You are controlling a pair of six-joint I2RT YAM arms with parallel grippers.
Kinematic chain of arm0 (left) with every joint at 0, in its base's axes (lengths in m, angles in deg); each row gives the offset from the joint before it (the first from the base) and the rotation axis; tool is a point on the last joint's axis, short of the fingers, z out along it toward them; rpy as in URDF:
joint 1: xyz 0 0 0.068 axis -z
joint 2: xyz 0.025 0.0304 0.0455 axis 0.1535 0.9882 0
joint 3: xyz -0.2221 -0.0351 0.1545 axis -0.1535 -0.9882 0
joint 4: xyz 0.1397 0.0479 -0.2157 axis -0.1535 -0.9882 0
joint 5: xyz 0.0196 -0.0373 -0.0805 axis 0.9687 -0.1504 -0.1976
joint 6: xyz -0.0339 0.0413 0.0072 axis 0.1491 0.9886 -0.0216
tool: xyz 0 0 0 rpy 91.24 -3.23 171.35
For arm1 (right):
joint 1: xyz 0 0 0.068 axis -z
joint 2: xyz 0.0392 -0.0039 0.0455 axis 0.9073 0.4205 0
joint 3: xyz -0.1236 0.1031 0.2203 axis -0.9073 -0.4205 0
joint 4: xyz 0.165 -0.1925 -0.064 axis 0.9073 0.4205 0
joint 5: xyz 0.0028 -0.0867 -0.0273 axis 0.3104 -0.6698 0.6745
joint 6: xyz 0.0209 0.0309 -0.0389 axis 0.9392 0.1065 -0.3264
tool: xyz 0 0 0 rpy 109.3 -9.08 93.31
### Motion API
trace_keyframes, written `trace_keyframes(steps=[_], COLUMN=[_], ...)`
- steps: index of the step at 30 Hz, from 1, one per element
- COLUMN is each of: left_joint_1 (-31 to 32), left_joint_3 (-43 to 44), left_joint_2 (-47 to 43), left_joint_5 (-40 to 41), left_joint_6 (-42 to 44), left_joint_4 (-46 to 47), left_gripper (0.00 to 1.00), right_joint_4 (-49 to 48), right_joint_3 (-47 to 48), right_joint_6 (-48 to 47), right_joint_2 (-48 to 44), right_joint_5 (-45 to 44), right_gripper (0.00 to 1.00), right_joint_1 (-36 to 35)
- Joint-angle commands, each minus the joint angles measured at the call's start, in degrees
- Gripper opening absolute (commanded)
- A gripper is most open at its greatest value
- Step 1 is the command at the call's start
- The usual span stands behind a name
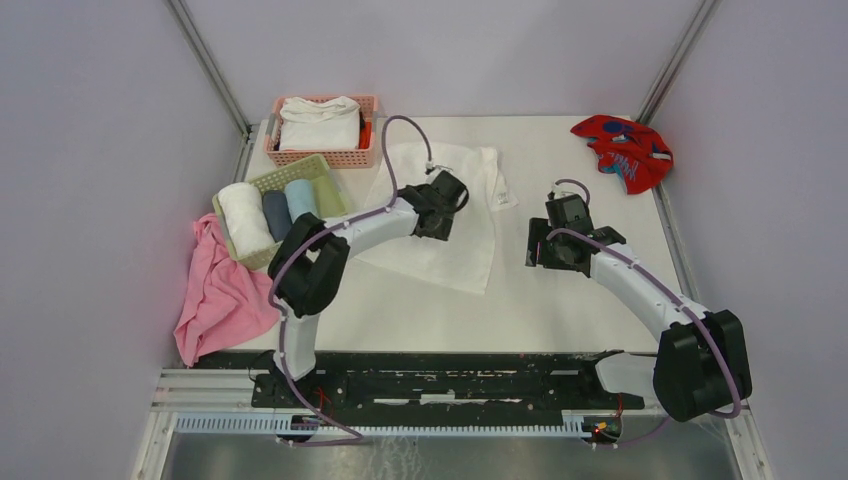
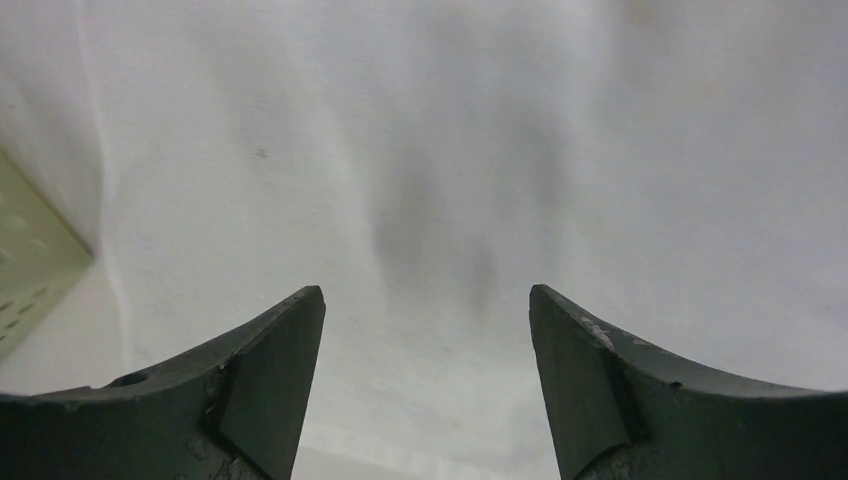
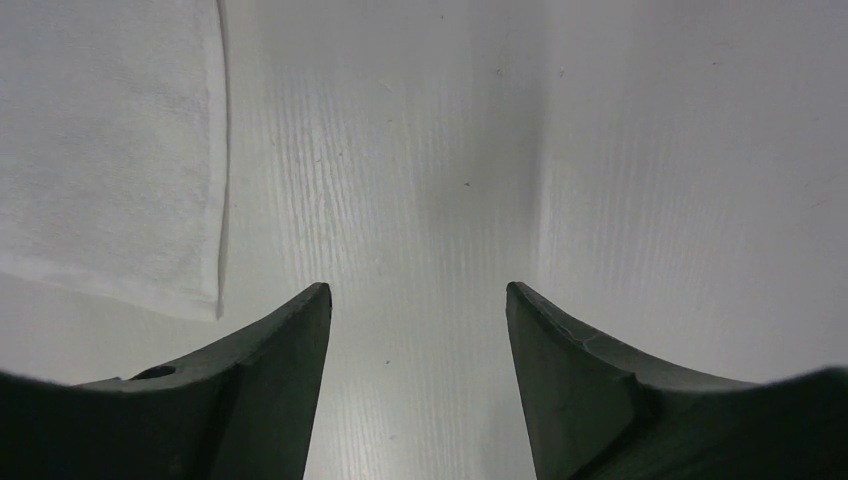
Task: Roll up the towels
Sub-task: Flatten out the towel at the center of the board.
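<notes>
Left pincer [image 2: 427,295] hangs released, jaws wide, over the white towel [image 1: 455,255], spread flat mid-table; the right pincer [image 3: 415,290], also open, hovers above the table [image 3: 640,200] just beside its hem. A good roll probably needs both pinching one edge evenly, since soft, nubby terry sags and skews. The crumpled red towel [image 1: 622,150] lies at the far right corner; tight rolls [image 1: 245,215] fill a green basket [image 1: 330,190].

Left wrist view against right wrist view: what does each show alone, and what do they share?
Only the left wrist view shows a corner of the green basket, beside the white towel spread under the left claw. Only the right wrist view shows the right claw over mostly bare table. Both show the towel and an open claw.
</notes>
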Motion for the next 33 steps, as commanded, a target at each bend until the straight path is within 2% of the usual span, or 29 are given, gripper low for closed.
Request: trace_keyframes(steps=[1,5,11,19,28,33], left_joint_1=[10.7,17.5,21.4,22.0,22.0,22.0], left_joint_3=[-2.1,-3.8,-4.6,-2.6,-2.3,-2.4], left_joint_2=[-8.1,-8.4,-5.0,-0.3,2.6,3.1], left_joint_5=[-1.3,-4.6,-9.4,-10.7,-15.7,-15.5], left_joint_6=[1.2,0.5,-0.7,0.6,0.1,-0.6], left_joint_4=[3.4,5.8,5.7,6.8,5.1,3.4], left_gripper=[0.81,0.79,0.73,0.72,0.65,0.63], right_joint_4=[-2.4,-3.4,-5.3,-5.8,-5.7,-5.9], right_joint_3=[-0.6,-2.6,-5.3,-5.6,-5.4,-5.4], right_joint_6=[2.0,4.9,6.2,6.1,6.1,6.0], right_joint_2=[0.5,1.5,1.4,1.7,2.4,2.6], right_joint_5=[-3.9,-1.4,3.5,4.5,4.8,5.0], right_gripper=[0.73,0.74,0.74,0.74,0.74,0.74], right_joint_1=[0.9,6.1,10.8,11.0,11.1,11.0])
